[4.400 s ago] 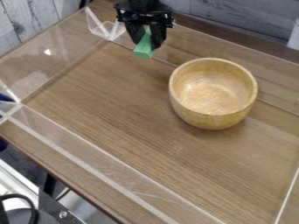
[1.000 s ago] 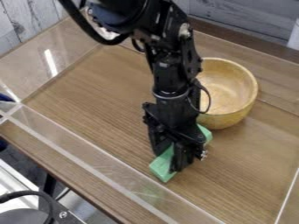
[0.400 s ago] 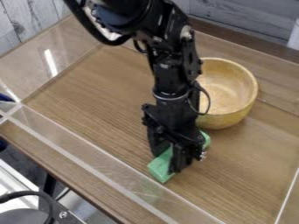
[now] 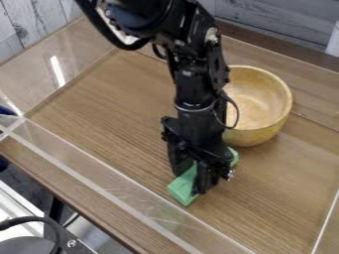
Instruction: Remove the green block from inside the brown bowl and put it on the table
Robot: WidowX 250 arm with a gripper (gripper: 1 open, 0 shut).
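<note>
The green block [image 4: 188,188] lies tilted at the front of the table [image 4: 106,119], its lower end touching the wood. My gripper [image 4: 201,179] comes straight down onto it, shut on the green block, with the black fingers [image 4: 192,169] covering its middle. The brown bowl [image 4: 255,103] stands empty to the right and behind the gripper, a short gap away from it. My arm [image 4: 185,60] rises from the gripper toward the upper left.
Low clear acrylic walls [image 4: 79,184] run along the table's front and left edges, close to the block. A whitish plank surface [image 4: 34,25] lies beyond the far left corner.
Since 4.4 s ago the gripper has carried the green block from the far back of the table down to the front. Over the last second nothing visibly moved.
</note>
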